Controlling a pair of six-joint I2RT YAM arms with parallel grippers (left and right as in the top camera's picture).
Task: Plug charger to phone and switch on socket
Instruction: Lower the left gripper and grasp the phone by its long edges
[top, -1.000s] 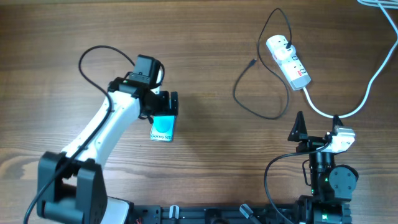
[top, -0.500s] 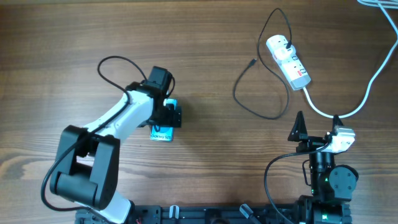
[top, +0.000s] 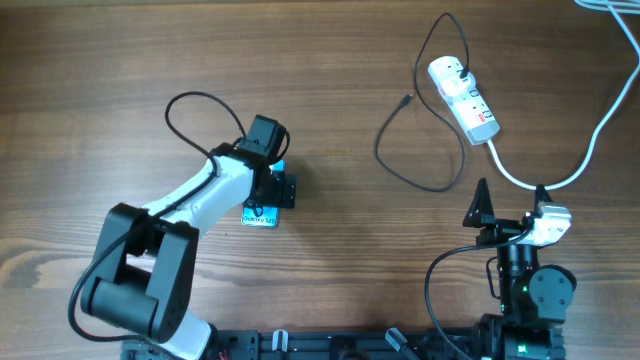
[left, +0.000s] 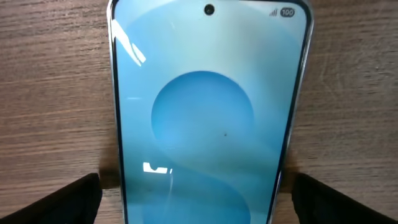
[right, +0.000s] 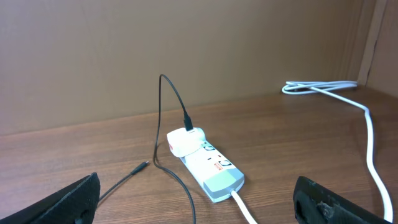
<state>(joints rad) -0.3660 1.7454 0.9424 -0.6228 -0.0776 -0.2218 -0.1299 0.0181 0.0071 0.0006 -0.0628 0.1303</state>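
l gripper (top: 274, 188) low over the phone (left: 208, 124), jaws wide, a finger each side, not clamped. phone flat on the wooden table (top: 330, 60), screen up, left of centre. r gripper (right: 200, 205) wide open, empty. charger (top: 385, 160) plugged into socket (top: 463, 98) far right; connector end lies loose, well apart from phone.

1. The phone (top: 260, 214) lies flat on the left half of the surface (top: 320, 50).
2. The left gripper (top: 276, 187) is over the phone, one finger on each side; contact is hard to judge.
3. The socket (top: 465, 100) lies far right, well apart from the phone.
4. The charger (top: 395, 165) is plugged into the socket's far end and loops to its left, free end on the surface.
5. The thick lead (top: 590, 140) leaves the socket's near end, running right.
6. The right gripper (top: 512, 213) is nearer the robot than the socket.
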